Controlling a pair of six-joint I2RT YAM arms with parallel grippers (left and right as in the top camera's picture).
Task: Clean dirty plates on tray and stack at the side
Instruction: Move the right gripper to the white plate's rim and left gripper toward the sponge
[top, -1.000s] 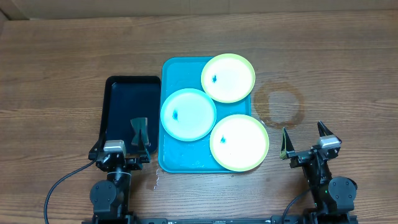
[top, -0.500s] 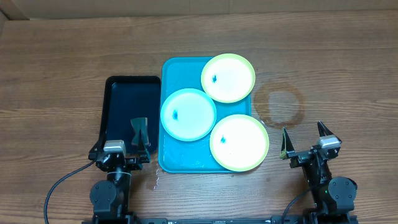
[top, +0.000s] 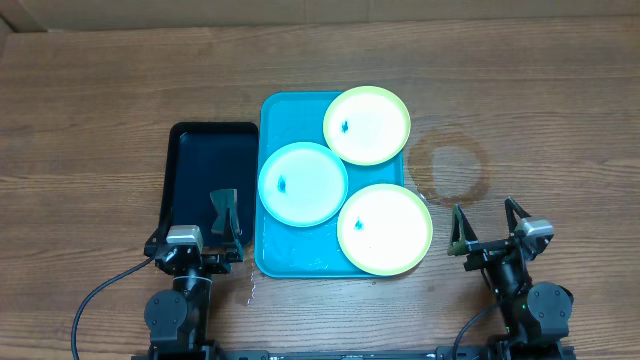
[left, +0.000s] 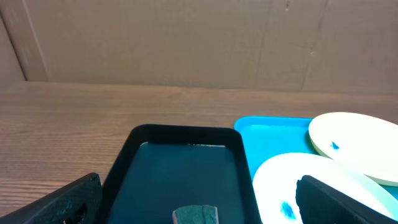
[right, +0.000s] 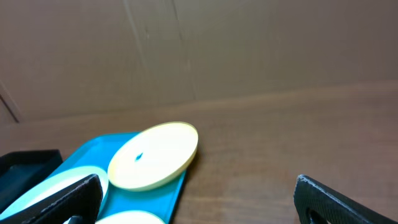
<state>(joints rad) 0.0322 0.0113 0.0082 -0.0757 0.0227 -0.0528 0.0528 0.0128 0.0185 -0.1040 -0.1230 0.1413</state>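
My left pincer (top: 226, 210) and right pincer (top: 484, 218) wide open, holding nothing. Three plates (top: 367, 125) on tray (top: 285, 255), between my arms. Near yellow-green plate (top: 385, 229) lies just left of right pincer; right arm nearer. Blue plate (top: 303, 183) nearer left pincer.

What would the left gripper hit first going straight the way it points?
Can't tell; the greenish pad lying in the black tray is centred ahead of the left gripper, which is raised, but how high is unclear, so it may pass above.
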